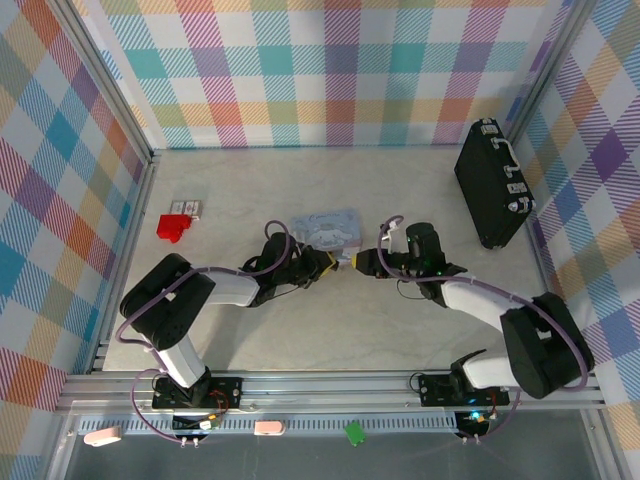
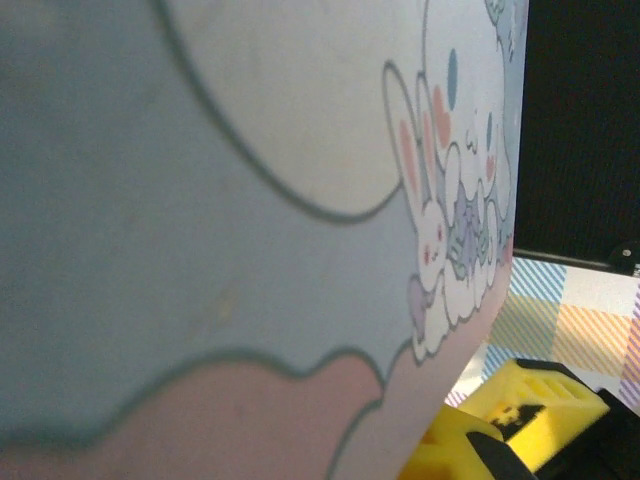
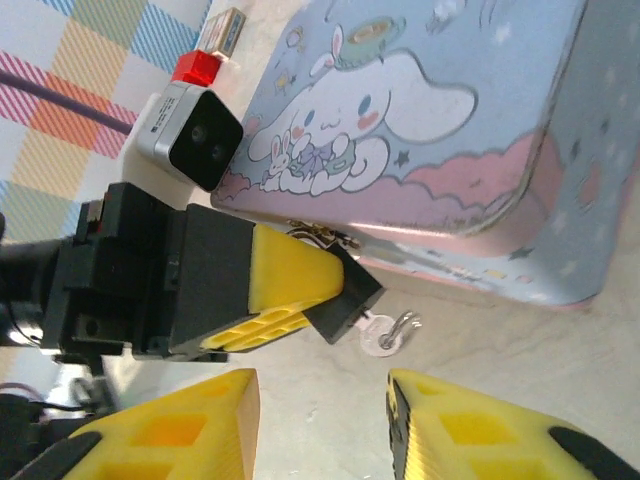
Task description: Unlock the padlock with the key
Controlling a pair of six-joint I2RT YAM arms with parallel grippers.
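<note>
The padlock (image 3: 352, 300) is a small dark block beside the front wall of the light blue cartoon tin (image 3: 430, 130). Its thin metal shackle sits up against the tin's edge. My left gripper (image 3: 335, 285) is shut on the padlock, with the yellow fingers (image 3: 290, 270) clamped over its body. The silvery key (image 3: 378, 335) sticks out of the padlock's lower end, with a wire ring (image 3: 405, 322) through its head. My right gripper (image 3: 320, 425) hangs just below the key, open, with nothing between its fingers. In the top view the left gripper (image 1: 328, 262) and right gripper (image 1: 360, 264) meet tip to tip in front of the tin (image 1: 325, 228).
A black case (image 1: 492, 185) lies at the back right by the wall. A red block (image 1: 172, 227) and a small white packet (image 1: 186, 207) lie at the left. The tin (image 2: 200, 200) is pressed close against the left wrist camera. Bare tabletop (image 1: 330, 330) lies near the arm bases.
</note>
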